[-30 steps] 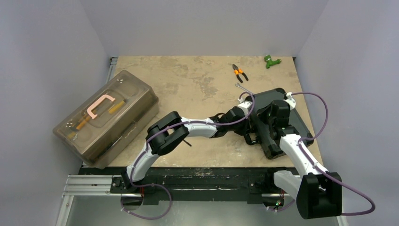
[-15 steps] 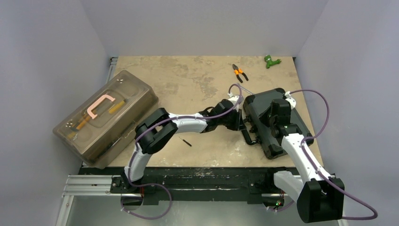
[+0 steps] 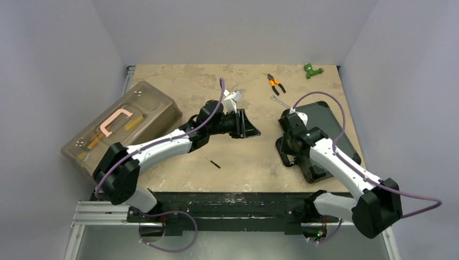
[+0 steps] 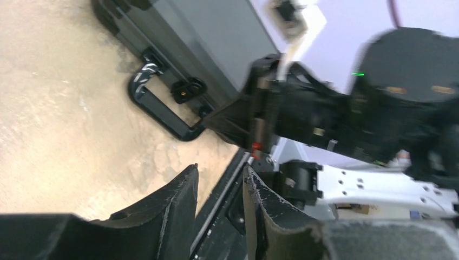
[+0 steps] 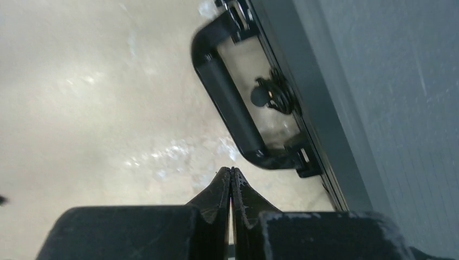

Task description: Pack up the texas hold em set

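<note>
Tan tabletop (image 3: 216, 86) | left gripper (image 4: 221, 172) pulled back to mid-frame, narrowly parted, empty | right gripper (image 5: 231, 172) pinched together beside handle (image 5: 227, 108) of lid-down black case (image 3: 330, 122) | packing likely finished

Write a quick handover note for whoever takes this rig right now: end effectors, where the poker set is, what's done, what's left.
Left end effector: open, empty, over mid-table, apart from the case.
Right end effector: shut, empty, just short of the case handle, not touching it.
Black case: lies flat at the table's right side, lid down. No chips, cards or buttons show outside it.
Done: the set appears packed and the case closed.
Left: these views do not confirm the latches, so check them first.
</note>
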`<state>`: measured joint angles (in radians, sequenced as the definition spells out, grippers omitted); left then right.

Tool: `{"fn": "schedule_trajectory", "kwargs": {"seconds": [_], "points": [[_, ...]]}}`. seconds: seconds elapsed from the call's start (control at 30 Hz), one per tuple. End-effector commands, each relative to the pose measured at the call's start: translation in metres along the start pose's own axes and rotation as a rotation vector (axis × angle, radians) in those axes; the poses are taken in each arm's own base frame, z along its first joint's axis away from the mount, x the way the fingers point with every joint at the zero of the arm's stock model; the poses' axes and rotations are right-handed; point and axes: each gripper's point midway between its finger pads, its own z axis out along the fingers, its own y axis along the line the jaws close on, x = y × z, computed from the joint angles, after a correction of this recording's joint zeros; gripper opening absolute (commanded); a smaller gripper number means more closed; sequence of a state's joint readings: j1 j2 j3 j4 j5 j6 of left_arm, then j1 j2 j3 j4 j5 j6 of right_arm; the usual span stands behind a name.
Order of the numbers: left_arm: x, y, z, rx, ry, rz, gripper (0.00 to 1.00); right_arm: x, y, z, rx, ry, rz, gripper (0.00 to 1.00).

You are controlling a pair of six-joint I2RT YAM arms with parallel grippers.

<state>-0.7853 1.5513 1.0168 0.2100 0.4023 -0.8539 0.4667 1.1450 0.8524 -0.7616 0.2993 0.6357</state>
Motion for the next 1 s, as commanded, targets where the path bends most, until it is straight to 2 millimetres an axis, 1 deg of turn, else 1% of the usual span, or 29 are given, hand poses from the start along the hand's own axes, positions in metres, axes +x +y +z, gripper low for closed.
{"fn": "schedule_trajectory", "kwargs": {"seconds": [0.0,0.1,0.2,0.27,0.4,0.43,0.53,0.63,0.77,0.87,0.97], "points": [[0.006,-0.029,-0.031,0.099,0.027,0.022,0.36,0.01,-0.021,-0.008,0.135,0.07,-0.122,0.0],[0.008,-0.033,-0.043,0.106,0.028,0.043,0.37,0.009,-0.021,-0.001,0.173,0.097,-0.163,0.0],[0.011,-0.034,-0.05,0.102,0.035,0.062,0.38,0.012,-0.02,0.009,0.205,0.133,-0.199,0.0],[0.014,-0.035,-0.052,0.113,0.044,0.069,0.38,0.007,-0.021,0.015,0.232,0.122,-0.205,0.0],[0.02,-0.036,-0.054,0.138,0.055,0.055,0.38,-0.002,-0.01,0.024,0.22,0.105,-0.2,0.0],[0.022,-0.036,-0.055,0.142,0.051,0.056,0.38,-0.004,-0.01,0.026,0.232,0.108,-0.205,0.0],[0.028,-0.025,-0.055,0.117,0.052,0.052,0.39,-0.011,-0.011,0.034,0.274,0.098,-0.219,0.0],[0.032,-0.02,-0.056,0.107,0.057,0.047,0.39,-0.017,-0.016,0.043,0.315,0.094,-0.225,0.0],[0.036,-0.017,-0.058,0.106,0.059,0.044,0.39,-0.017,-0.019,0.053,0.337,0.114,-0.229,0.0],[0.037,-0.014,-0.058,0.1,0.058,0.042,0.39,-0.013,-0.022,0.056,0.362,0.128,-0.225,0.0],[0.038,-0.013,-0.057,0.103,0.056,0.037,0.39,-0.008,-0.023,0.063,0.358,0.146,-0.222,0.0]]}}
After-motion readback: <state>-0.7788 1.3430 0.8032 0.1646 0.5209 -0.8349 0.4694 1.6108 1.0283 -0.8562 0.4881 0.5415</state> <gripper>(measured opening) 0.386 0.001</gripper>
